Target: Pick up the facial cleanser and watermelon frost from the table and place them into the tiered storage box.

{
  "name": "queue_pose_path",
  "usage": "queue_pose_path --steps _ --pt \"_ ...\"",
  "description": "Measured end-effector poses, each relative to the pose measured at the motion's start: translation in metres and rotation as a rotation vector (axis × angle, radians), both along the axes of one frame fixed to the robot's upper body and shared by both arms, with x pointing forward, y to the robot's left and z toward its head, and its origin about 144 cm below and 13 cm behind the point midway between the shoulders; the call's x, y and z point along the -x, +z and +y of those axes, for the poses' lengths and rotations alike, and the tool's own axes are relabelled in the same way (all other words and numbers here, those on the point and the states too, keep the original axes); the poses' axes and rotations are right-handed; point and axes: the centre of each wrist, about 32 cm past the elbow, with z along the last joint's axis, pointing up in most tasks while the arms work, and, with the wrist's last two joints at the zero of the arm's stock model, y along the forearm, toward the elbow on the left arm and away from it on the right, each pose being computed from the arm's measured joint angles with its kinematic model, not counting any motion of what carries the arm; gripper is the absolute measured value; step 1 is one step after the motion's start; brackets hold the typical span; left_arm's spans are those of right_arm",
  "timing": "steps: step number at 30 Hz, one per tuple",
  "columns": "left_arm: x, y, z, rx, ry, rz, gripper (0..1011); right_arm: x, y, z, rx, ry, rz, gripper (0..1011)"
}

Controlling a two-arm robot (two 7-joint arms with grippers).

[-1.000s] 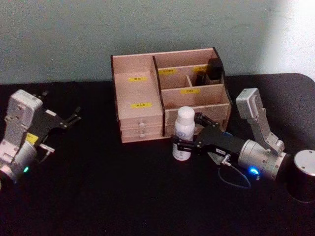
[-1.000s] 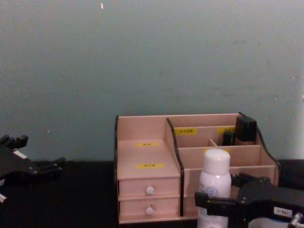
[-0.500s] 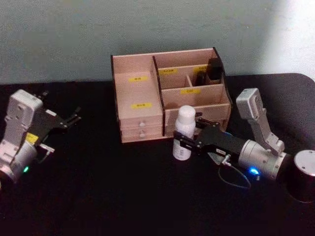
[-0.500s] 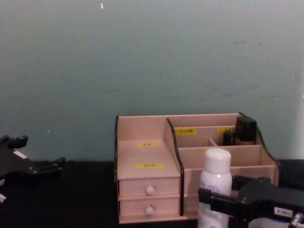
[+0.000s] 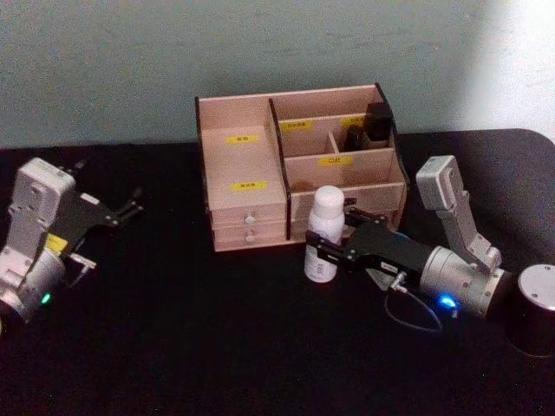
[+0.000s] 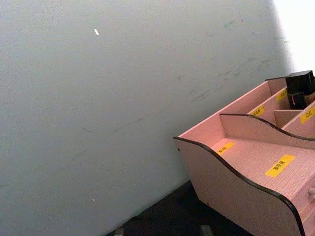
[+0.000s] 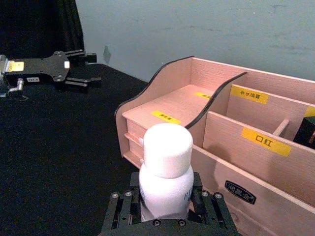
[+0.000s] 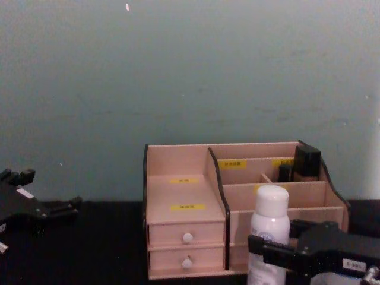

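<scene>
Head view: the right gripper (image 5: 323, 256) reaches in low from the right with its arm nearly level. Its fingers are clamped on both sides of the facial cleanser (image 5: 325, 227). The bottle stands upright on the black table (image 5: 217, 329), just in front of the tiered storage box (image 5: 247, 165). The left gripper (image 5: 128, 208) rests at the table's left, fingers spread apart. A grey-green wall (image 5: 260, 43) stands behind.
</scene>
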Motion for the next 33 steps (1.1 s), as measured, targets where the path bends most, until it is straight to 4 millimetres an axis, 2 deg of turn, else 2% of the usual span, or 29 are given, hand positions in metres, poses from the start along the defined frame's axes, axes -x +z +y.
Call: queue_pose_path --steps 4,9,17,18,24,33 --pt "0.0 0.0 0.0 0.0 0.0 0.0 1001 0.001 0.002 -0.001 -0.004 0.005 -0.005 594" --pt "0.0 0.0 0.0 0.0 0.0 0.0 1001 0.001 0.014 -0.003 -0.032 0.011 -0.02 594" --pt "0.0 0.0 0.0 0.0 0.0 0.0 1001 -0.007 0.057 -0.007 -0.118 -0.02 -0.084 594" --pt "0.0 0.0 0.0 0.0 0.0 0.0 1001 -0.007 0.057 -0.007 -0.118 -0.02 -0.084 594" --pt "0.0 0.0 0.0 0.0 0.0 0.0 1001 -0.025 0.078 -0.001 -0.157 -0.063 -0.15 594" --pt "0.0 0.0 0.0 0.0 0.0 0.0 1001 -0.049 0.082 0.011 -0.129 -0.11 -0.192 594"
